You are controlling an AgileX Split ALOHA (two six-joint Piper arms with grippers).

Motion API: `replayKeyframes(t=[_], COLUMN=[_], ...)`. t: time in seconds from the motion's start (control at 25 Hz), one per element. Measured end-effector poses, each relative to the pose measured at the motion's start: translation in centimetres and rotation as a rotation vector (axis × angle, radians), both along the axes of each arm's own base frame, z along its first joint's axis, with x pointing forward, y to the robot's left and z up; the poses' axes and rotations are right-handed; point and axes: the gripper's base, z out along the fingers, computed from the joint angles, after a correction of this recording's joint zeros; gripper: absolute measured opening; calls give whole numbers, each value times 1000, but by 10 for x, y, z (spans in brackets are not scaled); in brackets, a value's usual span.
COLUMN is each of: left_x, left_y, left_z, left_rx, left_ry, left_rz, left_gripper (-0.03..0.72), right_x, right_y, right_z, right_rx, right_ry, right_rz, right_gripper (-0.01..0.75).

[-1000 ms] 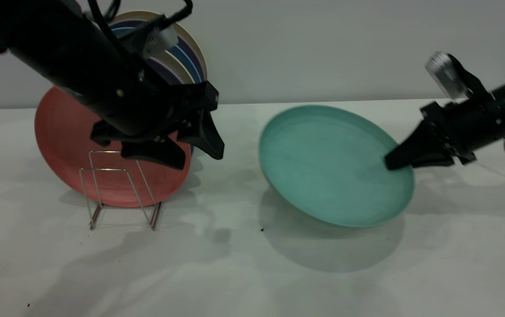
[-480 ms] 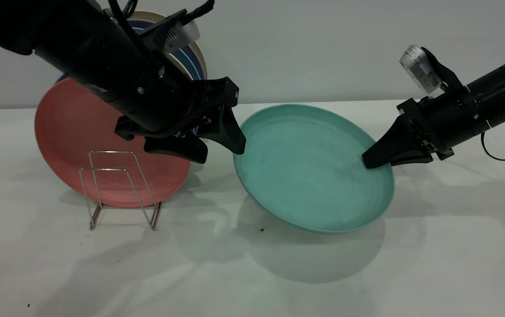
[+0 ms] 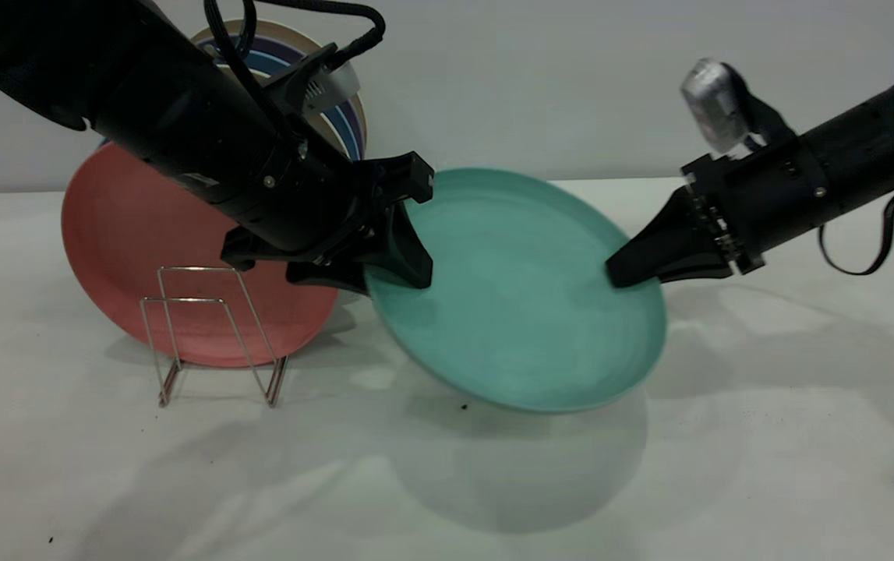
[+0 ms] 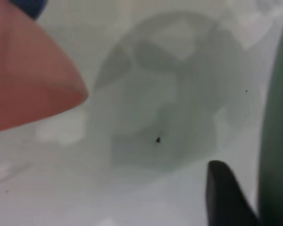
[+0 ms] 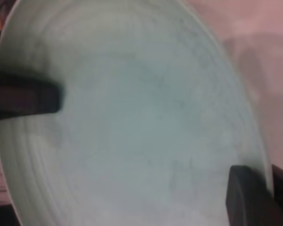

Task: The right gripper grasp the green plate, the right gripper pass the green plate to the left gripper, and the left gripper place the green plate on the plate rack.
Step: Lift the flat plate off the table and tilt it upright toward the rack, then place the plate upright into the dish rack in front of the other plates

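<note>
The green plate (image 3: 517, 312) hangs tilted above the table between both arms. My right gripper (image 3: 622, 273) is shut on its right rim; in the right wrist view its fingers (image 5: 247, 197) pinch the rim of the plate (image 5: 141, 122). My left gripper (image 3: 372, 273) is open, with its jaws on either side of the plate's left rim. One of its fingers (image 5: 23, 99) lies over the plate's face. In the left wrist view one finger (image 4: 224, 193) stands just beside the plate's edge (image 4: 278, 141). The wire plate rack (image 3: 213, 335) stands at the left, below the left arm.
A salmon-pink plate (image 3: 127, 257) leans upright behind the rack and also shows in the left wrist view (image 4: 23, 80). Blue, purple and cream plates (image 3: 341, 117) stand stacked behind it against the wall. The bare white table (image 3: 766, 436) spreads in front and to the right.
The right gripper has carried the green plate leftward and a little up. The left gripper has moved right, and its open jaws now straddle the plate's left rim.
</note>
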Motion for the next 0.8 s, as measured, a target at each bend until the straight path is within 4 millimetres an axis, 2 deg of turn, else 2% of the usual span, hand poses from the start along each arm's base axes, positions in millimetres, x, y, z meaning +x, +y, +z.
replayKeyframes(t=[0.16,0.32,0.4,0.48,0.6,0.68,0.8], left_x=[0,0,0,1,1,1,0], left_y=[0,0,0,0,0,0,1], left_z=[0,1,1,4,15,19,29], left_rx=[-9,-12,-9,-7,4,31,64], left_ry=[4,6,-3,-21,-80,-129,-213], left_rz=[10,7,-1,-10,-53,-111,-199], left_gripper=[105,91,91,91,91,91,91], right_x=[-1,0,0,1,4,6,2], right_y=[6,6,6,6,1,-7,-24], right_z=[-2,-2,2,11,40,73,126], right_rx=[-29,-29,-29,-25,-17,13,47], right_ry=[-22,-21,-24,-33,-86,-143,-235], right_rz=[21,17,14,7,-14,-47,-82], right_gripper=[21,53,104,195,361,472,588])
